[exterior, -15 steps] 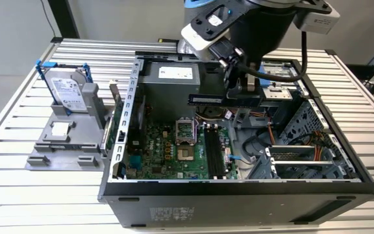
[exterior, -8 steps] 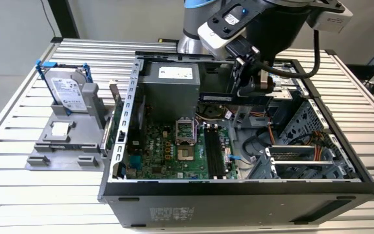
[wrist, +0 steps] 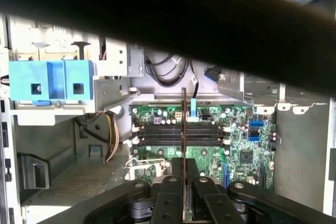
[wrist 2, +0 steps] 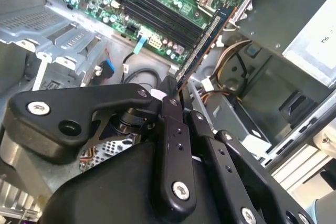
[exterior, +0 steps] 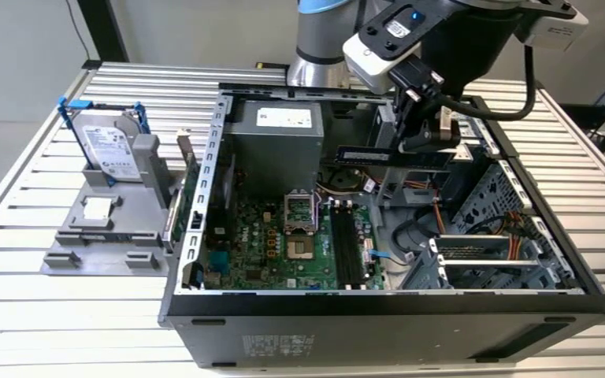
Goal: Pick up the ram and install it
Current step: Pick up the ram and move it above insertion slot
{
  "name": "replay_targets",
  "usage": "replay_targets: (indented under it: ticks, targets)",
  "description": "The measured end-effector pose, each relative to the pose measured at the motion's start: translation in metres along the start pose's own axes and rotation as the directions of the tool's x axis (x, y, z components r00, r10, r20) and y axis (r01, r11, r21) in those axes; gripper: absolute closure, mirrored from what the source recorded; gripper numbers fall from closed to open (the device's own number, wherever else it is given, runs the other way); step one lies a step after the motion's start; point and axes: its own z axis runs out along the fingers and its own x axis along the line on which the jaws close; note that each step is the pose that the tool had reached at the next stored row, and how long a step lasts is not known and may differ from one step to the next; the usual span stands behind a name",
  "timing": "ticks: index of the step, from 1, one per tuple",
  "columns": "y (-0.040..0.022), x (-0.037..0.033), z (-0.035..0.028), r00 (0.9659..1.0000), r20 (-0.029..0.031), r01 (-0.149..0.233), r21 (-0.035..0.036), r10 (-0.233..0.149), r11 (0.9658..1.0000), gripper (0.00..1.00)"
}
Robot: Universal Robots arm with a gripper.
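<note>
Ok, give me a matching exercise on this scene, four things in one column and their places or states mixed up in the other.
Things:
1. ram
2. hard drive
3. memory slots
4. computer case

Places or states:
A. lying open on the slatted table
B. long and black, on the green board
C. gripped by the hand, above the board
D. standing in a blue frame, outside the case

Pairs: 1-C, 2-D, 3-B, 4-A.
</note>
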Motion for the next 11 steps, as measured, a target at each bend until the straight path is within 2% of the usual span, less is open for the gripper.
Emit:
replay_targets:
  ticks: [11]
  targets:
    - [0.0009,0.0001,0.0,1.0,0.0,0.0,0.0,0.0,1.0,1.0]
